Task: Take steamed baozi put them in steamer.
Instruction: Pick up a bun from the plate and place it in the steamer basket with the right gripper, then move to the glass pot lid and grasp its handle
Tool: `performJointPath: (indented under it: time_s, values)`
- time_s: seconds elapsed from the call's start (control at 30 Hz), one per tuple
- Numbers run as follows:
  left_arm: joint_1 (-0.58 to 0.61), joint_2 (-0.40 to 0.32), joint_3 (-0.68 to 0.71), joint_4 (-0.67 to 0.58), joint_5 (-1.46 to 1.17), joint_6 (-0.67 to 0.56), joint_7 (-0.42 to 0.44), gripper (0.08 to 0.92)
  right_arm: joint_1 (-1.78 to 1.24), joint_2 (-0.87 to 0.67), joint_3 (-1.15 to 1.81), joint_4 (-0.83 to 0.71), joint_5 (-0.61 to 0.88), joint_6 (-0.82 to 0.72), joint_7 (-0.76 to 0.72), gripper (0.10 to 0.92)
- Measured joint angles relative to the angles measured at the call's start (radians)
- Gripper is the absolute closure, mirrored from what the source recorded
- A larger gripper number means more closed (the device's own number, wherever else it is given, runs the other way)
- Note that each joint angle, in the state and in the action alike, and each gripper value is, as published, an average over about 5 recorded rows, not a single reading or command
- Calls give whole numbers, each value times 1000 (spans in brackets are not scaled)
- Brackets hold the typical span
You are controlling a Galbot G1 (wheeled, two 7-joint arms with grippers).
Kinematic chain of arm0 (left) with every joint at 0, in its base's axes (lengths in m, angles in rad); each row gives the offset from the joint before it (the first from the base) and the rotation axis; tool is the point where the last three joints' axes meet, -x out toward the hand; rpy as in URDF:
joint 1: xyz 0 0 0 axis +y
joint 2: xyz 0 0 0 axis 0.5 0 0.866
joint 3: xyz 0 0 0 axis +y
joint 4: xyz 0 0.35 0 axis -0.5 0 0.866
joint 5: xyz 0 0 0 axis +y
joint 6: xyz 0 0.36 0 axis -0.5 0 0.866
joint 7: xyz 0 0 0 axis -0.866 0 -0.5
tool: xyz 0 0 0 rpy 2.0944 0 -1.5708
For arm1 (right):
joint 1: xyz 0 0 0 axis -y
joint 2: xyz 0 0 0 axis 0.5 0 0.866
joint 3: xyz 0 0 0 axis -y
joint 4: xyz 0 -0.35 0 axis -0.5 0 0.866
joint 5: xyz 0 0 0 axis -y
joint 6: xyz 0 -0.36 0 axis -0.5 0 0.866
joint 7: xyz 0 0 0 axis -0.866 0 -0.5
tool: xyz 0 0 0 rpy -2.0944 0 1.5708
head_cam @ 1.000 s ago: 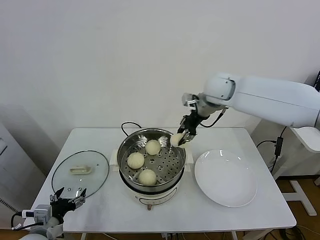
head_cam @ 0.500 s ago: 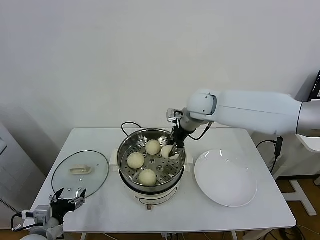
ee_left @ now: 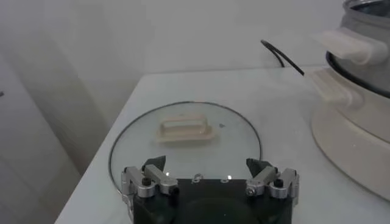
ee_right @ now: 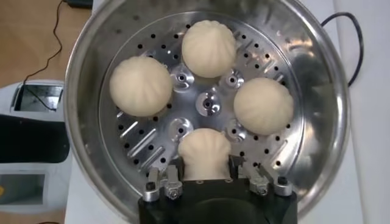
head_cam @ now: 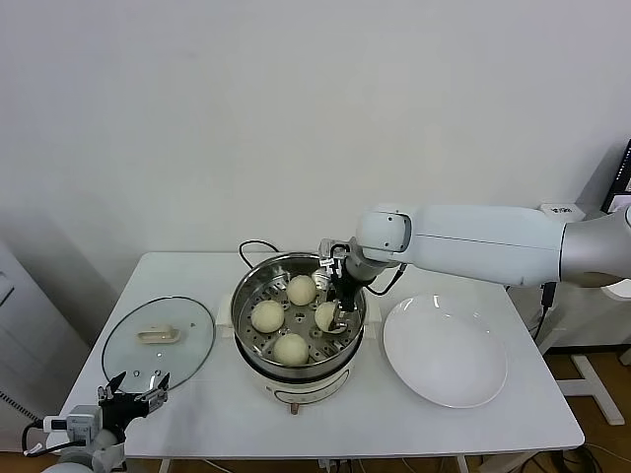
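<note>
The steel steamer (head_cam: 246, 286) stands mid-table on its white cooker base. Three cream baozi lie on its perforated floor (head_cam: 302, 289) (head_cam: 267, 315) (head_cam: 291, 348). My right gripper (head_cam: 332, 315) is down inside the steamer, opening around a fourth baozi (head_cam: 326, 316) at the floor on the steamer's right side. In the right wrist view this baozi (ee_right: 205, 153) sits between the fingers of the gripper (ee_right: 206, 170), with the other three (ee_right: 209, 48) (ee_right: 141, 86) (ee_right: 263, 105) beyond it inside the steamer (ee_right: 82, 73). My left gripper (head_cam: 137, 385) is open and idle at the table's front left, also shown in the left wrist view (ee_left: 208, 170).
A glass lid with cream handle (head_cam: 158, 337) lies left of the steamer, also in the left wrist view (ee_left: 186, 130). A white plate (head_cam: 445, 350) lies bare on the right. A black cord (head_cam: 253, 246) runs behind the steamer.
My right gripper carried the baozi from above the steamer's right rim leftward and down into the steamer. The left arm has not moved.
</note>
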Motion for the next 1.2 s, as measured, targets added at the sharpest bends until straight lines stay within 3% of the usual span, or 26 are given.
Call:
performJointPath:
  time_s: [0.13,0.27,0.7,1.2]
  values:
    - [0,1,0,0,0,0,0,177,-2,-8,9,3,5,-4,0,257]
    - [-1,2,-1,-1,0,0,0,177,4,-29,31,1,16,-4,-9,207]
    - [-20,3,-14,-2,-7,4,-1,177,-124,-210,320,-36,107,65,66,203]
    - [-62,-5,-22,3,-15,-4,15,177,-760,-393,1054,25,59,316,428,203]
